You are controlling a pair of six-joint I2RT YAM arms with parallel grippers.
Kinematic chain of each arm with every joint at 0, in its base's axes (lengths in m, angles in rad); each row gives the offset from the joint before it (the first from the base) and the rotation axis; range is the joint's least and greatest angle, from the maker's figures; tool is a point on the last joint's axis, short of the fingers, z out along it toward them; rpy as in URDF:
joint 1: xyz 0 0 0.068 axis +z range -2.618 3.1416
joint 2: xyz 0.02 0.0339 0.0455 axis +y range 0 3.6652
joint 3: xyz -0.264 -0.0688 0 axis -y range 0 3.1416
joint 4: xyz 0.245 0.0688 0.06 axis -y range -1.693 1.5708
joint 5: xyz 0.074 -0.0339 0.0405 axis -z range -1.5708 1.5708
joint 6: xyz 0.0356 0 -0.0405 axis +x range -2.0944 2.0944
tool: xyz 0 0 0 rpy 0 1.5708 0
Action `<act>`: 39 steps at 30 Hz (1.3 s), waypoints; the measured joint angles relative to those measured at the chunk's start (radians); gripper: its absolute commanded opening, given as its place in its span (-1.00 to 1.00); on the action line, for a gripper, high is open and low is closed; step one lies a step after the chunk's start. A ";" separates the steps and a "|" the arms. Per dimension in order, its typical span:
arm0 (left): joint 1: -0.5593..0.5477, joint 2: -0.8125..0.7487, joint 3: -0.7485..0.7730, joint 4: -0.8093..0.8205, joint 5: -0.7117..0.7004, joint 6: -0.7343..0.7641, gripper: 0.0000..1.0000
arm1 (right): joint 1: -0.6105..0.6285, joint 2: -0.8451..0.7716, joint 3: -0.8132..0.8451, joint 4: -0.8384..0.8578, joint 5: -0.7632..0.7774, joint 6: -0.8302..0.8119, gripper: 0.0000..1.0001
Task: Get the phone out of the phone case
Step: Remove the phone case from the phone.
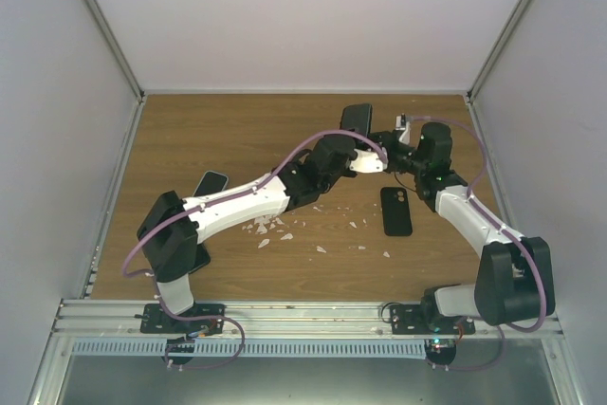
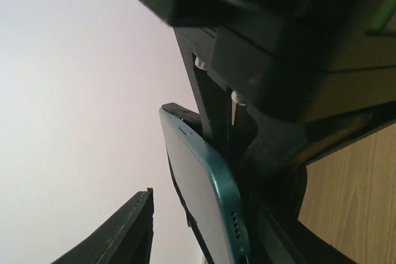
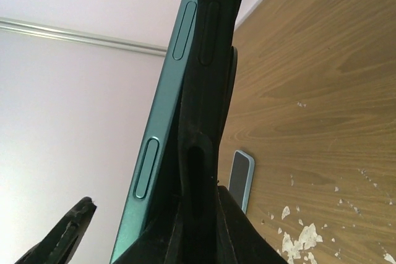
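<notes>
Clock refs are off the wooden table (image 1: 218, 130) centre in the top view, 6 = near edge.
- 6 o'clock, close to centre: scatter of white flakes (image 1: 270, 228) on the wood.
- 3 o'clock: black phone-shaped slab (image 1: 396, 211) lying flat, not touched by either arm.
- 9 o'clock: dark-screened phone with pale blue rim (image 1: 211, 182) lying flat, just beside the left forearm.
- 1 o'clock: both arms meet, off the table surface. Teal-edged phone (image 3: 162, 128) is up in the air there, on edge, with the black phone case (image 3: 207, 29) against its back. The teal side rail and its buttons are exposed next to the case's button bumps, so the phone is partly clear of the case wall on that side.
- right gripper (image 1: 387, 137): clenched, grasping the black phone case.
- left gripper (image 1: 363, 144): released, jaws straddle the phone. One left finger (image 2: 120, 236) stands off the screen side with a visible gap.
</notes>
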 measured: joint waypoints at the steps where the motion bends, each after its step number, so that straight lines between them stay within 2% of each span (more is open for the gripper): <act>1: 0.000 0.004 0.005 -0.006 -0.003 0.001 -0.20 | 0.002 0.000 0.000 0.002 0.004 0.003 -0.99; 10: 0.006 0.051 0.085 -0.093 -0.042 -0.081 -0.09 | 0.003 0.000 0.000 0.000 0.021 0.003 -0.99; 14: 0.009 0.063 0.118 -0.134 -0.040 -0.109 -0.29 | 0.003 0.000 0.000 0.015 0.025 0.005 -0.99; 20: 0.010 0.076 0.142 -0.156 -0.029 -0.137 -0.79 | 0.003 0.000 0.000 0.042 0.048 -0.001 -0.99; 24: 0.018 0.084 0.172 -0.163 -0.026 -0.156 -0.99 | 0.006 0.000 -0.006 0.014 0.040 -0.013 -0.99; 39: 0.054 0.027 0.187 -0.278 0.058 -0.302 -1.00 | 0.000 0.000 -0.021 -0.043 -0.010 -0.132 -0.99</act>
